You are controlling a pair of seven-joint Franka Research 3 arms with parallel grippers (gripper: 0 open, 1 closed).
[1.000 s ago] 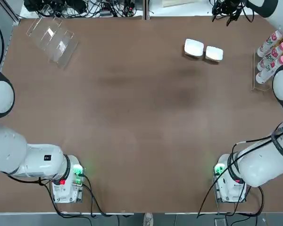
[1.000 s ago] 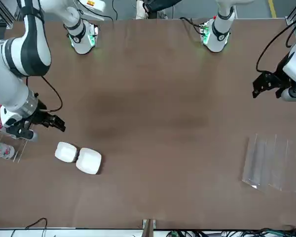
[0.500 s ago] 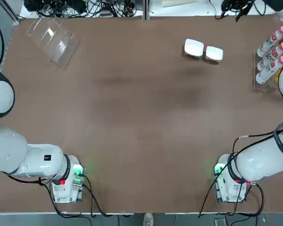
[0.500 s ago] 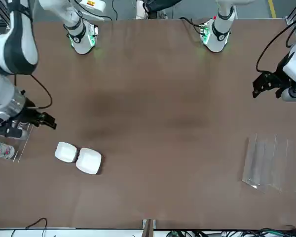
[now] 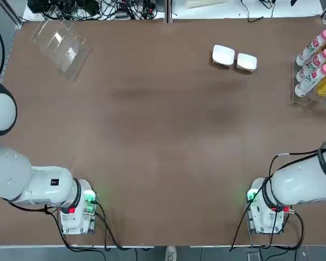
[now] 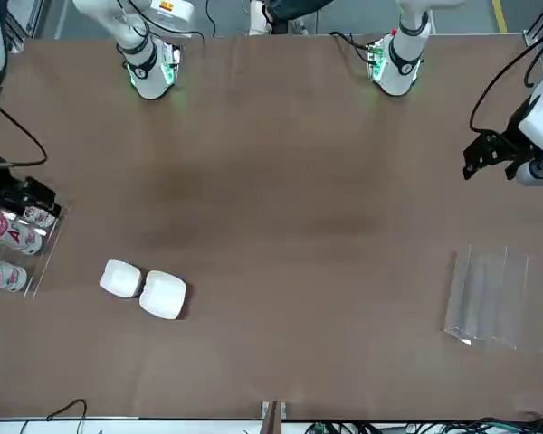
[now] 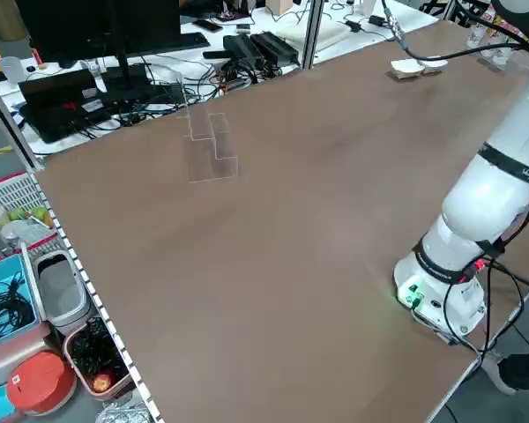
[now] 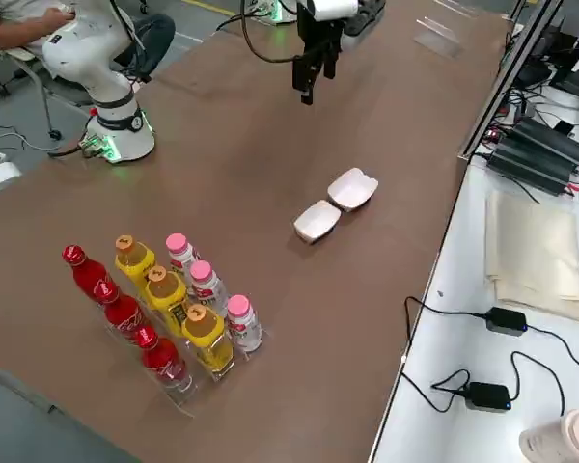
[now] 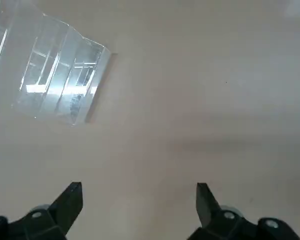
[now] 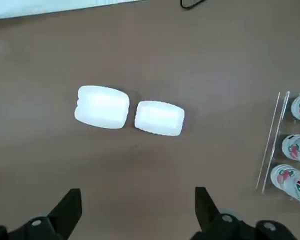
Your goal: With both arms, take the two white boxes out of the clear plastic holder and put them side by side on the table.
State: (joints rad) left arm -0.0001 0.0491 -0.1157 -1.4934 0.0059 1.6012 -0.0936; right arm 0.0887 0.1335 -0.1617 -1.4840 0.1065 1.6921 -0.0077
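The two white boxes, one [image 5: 224, 55] and the other [image 5: 246, 62], lie side by side and almost touching on the table [image 5: 163, 141] at the far right; the right wrist view shows the pair as well [image 10: 102, 107] [image 10: 159, 118]. The clear plastic holder [image 5: 61, 42] lies at the far left corner with nothing in it [image 9: 55, 82]. My left gripper [image 6: 489, 155] hangs open above the table, short of the holder. My right gripper [image 10: 137, 205] is open and high, back from the boxes, left of the bottle rack at the table's right edge [image 6: 36, 195].
A clear rack with pink-capped white bottles [image 5: 312, 65] stands at the right edge, with yellow and red bottles beside them [image 8: 145, 299]. Cables and power supplies lie past the far edge [image 5: 98, 8]. Both arm bases [image 5: 76, 209] [image 5: 266, 209] sit at the near edge.
My right gripper has drawn up and back from the boxes and left the top view. The left arm and the boxes have not moved.
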